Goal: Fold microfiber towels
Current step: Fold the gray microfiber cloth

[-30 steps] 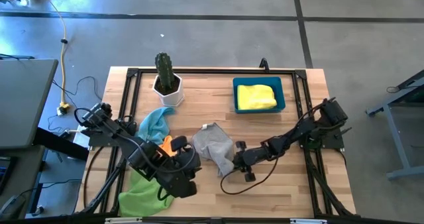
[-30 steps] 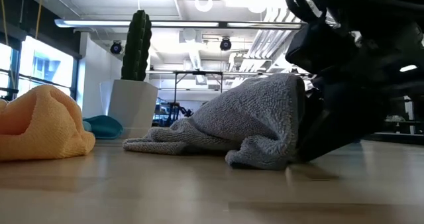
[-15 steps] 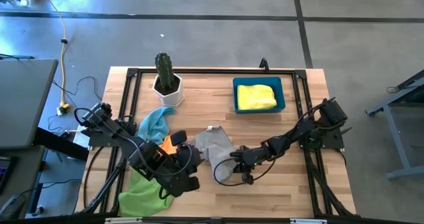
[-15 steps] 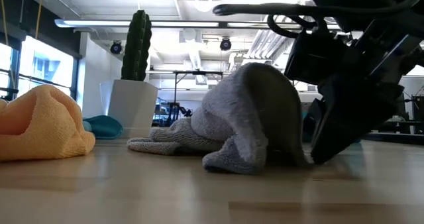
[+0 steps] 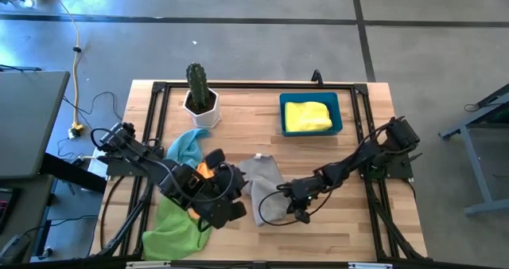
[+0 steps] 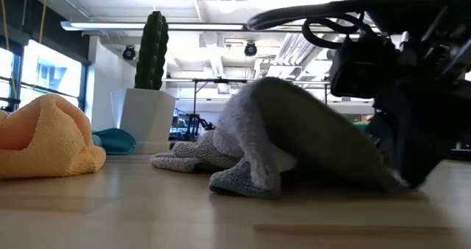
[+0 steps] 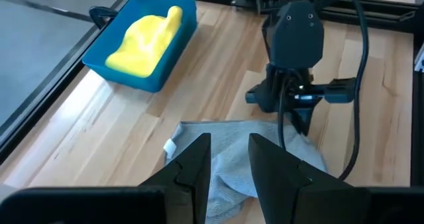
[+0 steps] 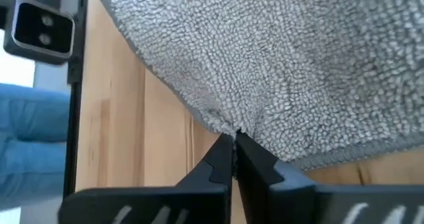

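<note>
Your right gripper (image 5: 288,208) sits low at the table's (image 5: 334,229) near middle, fingers pressed together on a pinch of the grey towel's (image 5: 262,188) edge; the cloth humps up from that hold. Your left gripper (image 5: 235,196) hovers just beside the towel's other side, fingers slightly apart, gripping nothing. Left of it lie the lime green towel (image 5: 171,229), orange towel (image 5: 200,169) and light blue towel (image 5: 185,147). Farther back, the yellow towel (image 5: 307,115) rests in the blue bin (image 5: 312,132), with the cactus pot (image 5: 199,102) to its left.
</note>
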